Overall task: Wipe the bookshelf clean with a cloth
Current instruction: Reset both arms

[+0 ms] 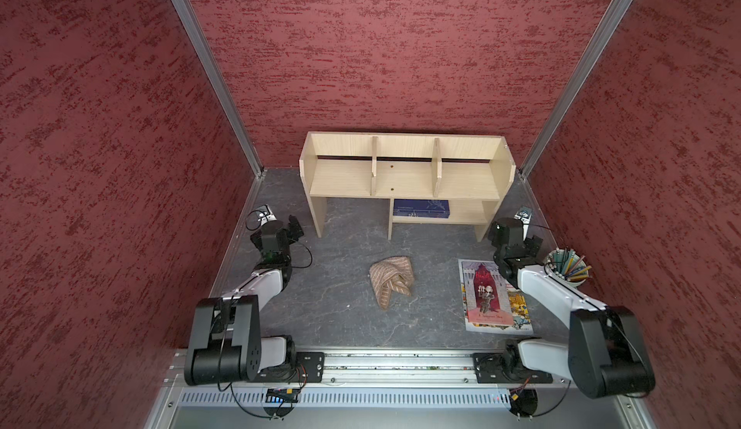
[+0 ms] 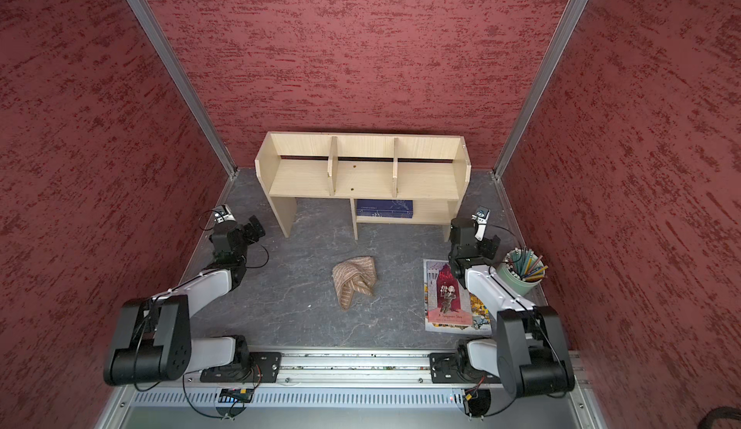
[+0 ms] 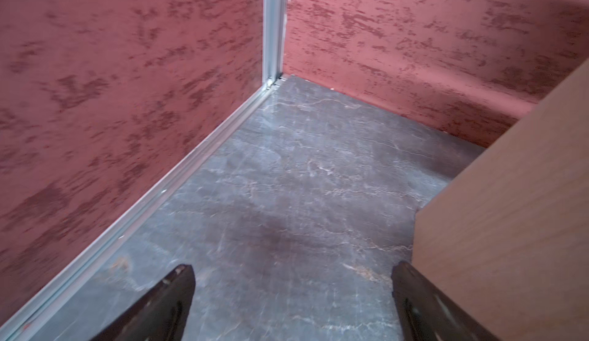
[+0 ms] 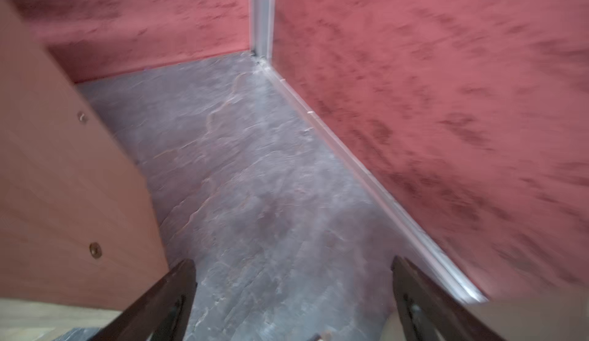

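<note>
The light-wood bookshelf (image 1: 341, 178) (image 2: 300, 178) stands against the back wall, with two upright dividers on top. The striped tan cloth (image 1: 391, 280) (image 2: 355, 280) lies crumpled on the grey floor in front of it, touched by neither arm. My left gripper (image 1: 294, 228) (image 3: 293, 269) hangs open and empty beside the shelf's left side panel (image 3: 510, 212). My right gripper (image 1: 533, 242) (image 4: 294, 263) is open and empty too, by the right side panel (image 4: 63, 180). The cloth is out of both wrist views.
A red-covered picture book (image 1: 491, 298) lies flat at the right, partly under the right arm. A cup of pencils (image 1: 567, 270) stands close to the right wrist. A dark blue book (image 1: 421, 208) rests on the lower shelf. Red walls close in three sides.
</note>
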Controlling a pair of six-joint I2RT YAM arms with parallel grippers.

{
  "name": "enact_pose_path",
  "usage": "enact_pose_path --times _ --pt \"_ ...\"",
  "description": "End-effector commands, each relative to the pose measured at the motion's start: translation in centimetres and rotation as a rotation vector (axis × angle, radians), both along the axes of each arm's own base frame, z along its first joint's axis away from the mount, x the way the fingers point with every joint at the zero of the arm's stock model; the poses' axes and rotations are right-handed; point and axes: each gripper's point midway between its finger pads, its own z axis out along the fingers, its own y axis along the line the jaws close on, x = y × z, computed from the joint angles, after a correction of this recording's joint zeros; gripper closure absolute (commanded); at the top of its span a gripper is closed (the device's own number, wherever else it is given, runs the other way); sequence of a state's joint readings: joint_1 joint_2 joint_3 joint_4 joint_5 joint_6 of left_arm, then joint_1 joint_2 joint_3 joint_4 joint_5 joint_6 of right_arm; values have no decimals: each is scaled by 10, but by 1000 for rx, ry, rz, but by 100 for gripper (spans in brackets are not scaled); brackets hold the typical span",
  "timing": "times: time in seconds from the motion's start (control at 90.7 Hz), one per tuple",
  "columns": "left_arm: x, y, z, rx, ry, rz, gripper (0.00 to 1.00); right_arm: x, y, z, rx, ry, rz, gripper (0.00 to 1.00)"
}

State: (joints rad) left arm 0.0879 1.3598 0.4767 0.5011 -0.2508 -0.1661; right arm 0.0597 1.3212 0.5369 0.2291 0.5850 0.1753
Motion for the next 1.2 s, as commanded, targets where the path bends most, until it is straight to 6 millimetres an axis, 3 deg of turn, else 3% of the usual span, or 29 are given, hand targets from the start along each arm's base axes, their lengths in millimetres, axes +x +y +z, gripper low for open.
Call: enact_pose_path --times 0.0,0.033,0.143,0.187,0.253,0.287,1.19 --pt "10 -15 -3 -17 -49 -111 0 34 18 14 74 -188 194 2" --pt "11 -18 -3 -13 -68 -132 0 40 27 22 105 -251 265 1" --pt "15 -35 -3 20 -68 -219 0 40 43 9 100 -243 375 1" --pt "17 -47 -7 54 -69 -272 0 43 49 11 94 -249 409 1" --pt "16 -64 -14 106 -109 -327 0 47 67 -3 81 -250 511 2" --pt "15 -62 -16 108 -101 -300 0 44 70 -11 90 -226 521 1" --pt "14 -60 -14 119 -111 -277 0 45 71 -8 70 -229 515 2"
